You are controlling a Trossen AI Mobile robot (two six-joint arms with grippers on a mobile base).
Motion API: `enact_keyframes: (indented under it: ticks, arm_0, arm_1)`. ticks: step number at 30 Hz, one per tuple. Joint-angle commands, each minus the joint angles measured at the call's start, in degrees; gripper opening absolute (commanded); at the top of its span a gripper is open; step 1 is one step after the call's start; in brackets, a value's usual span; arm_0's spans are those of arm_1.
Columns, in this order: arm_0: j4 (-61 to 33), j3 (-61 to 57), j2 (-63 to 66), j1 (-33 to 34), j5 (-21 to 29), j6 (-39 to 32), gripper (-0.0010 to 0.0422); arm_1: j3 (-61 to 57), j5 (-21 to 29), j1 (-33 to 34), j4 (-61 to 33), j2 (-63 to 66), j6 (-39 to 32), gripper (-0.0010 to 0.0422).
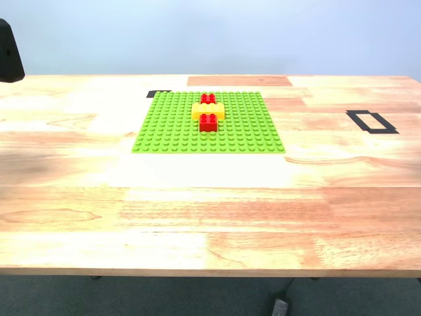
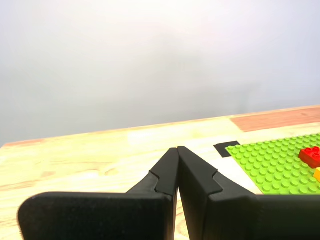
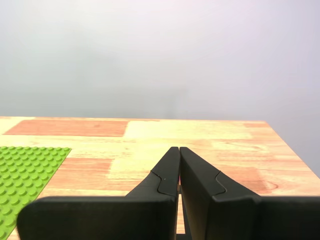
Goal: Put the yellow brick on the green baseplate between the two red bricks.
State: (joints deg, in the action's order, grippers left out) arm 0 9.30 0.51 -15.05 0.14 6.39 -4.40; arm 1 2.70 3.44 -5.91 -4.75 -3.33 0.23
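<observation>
- The yellow-orange studded plastic brick (image 1: pixel 208 110) already sits on the lime-green studded baseplate (image 1: pixel 170 128), red square bricks at its 12 o'clock (image 1: pixel 208 99) and 6 o'clock (image 1: pixel 208 122).
- My first end effector (image 2: pixel 177 148) and my second end effector (image 3: pixel 179 148) are both closed and empty; judged best: keep clear of the counter (image 1: pixel 210 210).

A black tape rectangle (image 1: pixel 371 122) is lying at the exterior view's right on the wooden table (image 1: pixel 210 217). A small black tape mark (image 1: pixel 158 93) is sitting upper centre-left.

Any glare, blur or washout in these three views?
Exterior view: sharp; pale glare patch on the table in front of the green baseplate. First wrist view: wall washed out, my first pincer soft. Second wrist view: even light, my second pincer slightly soft.
</observation>
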Motion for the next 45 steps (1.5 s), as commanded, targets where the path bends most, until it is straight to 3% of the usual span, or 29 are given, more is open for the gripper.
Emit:
enact_keyframes:
  ticks: [1, 45]
  arm_0:
    - [-0.13, -0.09, -0.07, -0.02, 0.00, 0.13, 0.0000]
    - [-3.37, 0.52, -0.26, -0.02, 0.00, 0.09, 0.0000]
  arm_1:
    - [0.22, -0.02, 0.00, -0.37, -0.02, 0.02, -0.0001]
    - [0.33, -0.02, -0.02, -0.81, -0.09, 0.02, 0.0000]
